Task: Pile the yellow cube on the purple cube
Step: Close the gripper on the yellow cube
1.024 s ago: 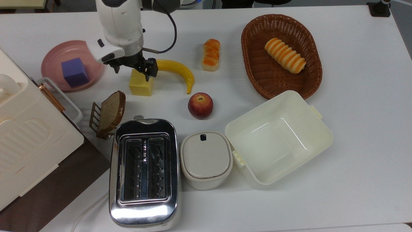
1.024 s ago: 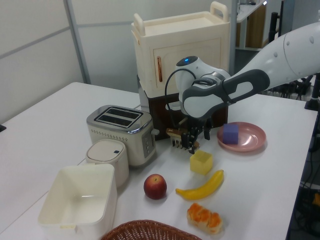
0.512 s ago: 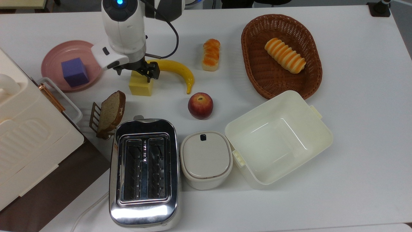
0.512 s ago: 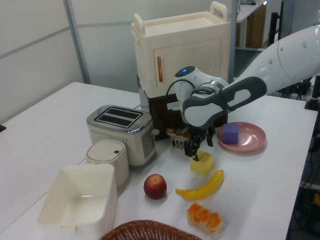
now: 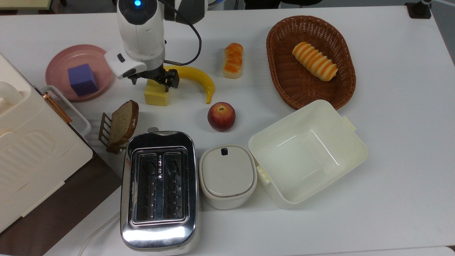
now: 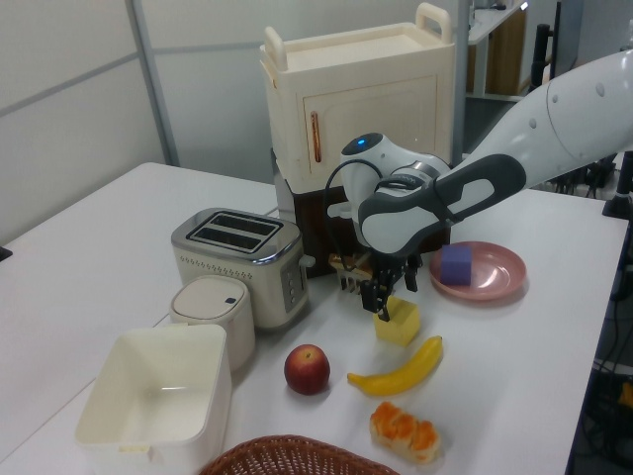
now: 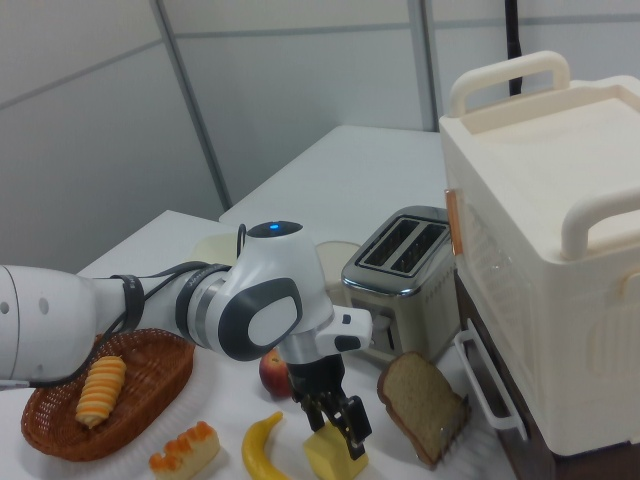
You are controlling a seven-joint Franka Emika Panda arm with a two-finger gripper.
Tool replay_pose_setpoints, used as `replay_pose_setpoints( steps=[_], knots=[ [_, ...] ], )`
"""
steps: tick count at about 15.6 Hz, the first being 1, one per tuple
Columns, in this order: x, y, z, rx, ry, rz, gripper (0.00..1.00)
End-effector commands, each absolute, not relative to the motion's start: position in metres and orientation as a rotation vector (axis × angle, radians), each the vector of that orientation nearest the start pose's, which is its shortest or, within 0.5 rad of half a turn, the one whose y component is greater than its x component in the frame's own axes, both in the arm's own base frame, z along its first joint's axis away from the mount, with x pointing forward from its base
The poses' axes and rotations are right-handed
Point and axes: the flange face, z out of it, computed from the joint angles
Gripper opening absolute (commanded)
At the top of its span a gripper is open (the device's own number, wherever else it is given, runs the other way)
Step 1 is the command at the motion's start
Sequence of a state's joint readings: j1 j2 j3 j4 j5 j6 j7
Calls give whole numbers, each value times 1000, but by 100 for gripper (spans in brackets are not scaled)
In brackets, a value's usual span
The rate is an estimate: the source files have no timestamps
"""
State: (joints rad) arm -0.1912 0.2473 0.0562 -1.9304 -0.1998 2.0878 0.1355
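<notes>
Top view: black fingers point(image 5: 156, 81) spread, straddling matte sharp-edged yellow cube point(image 5: 156, 97).

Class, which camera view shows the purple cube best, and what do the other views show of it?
The top view: the purple cube sits unobstructed on the pink plate, top and side faces visible. The left view shows it farther off, beside the arm. The right view gives nothing of it.

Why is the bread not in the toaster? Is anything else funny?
The bread slice leans on a little rack beside the toaster, whose slots look empty. Nothing looks spilled or broken.
</notes>
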Motion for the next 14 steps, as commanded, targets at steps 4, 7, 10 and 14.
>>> replay_pose_setpoints(
  steps=[4, 7, 10, 14],
  knots=[
    [588, -90, 373, -3299, 281, 70, 100],
    [588, -88, 365, -3299, 275, 87, 100],
    [588, -88, 364, -3293, 279, 87, 100],
    [593, -85, 351, -3290, 263, 76, 100]
  ],
)
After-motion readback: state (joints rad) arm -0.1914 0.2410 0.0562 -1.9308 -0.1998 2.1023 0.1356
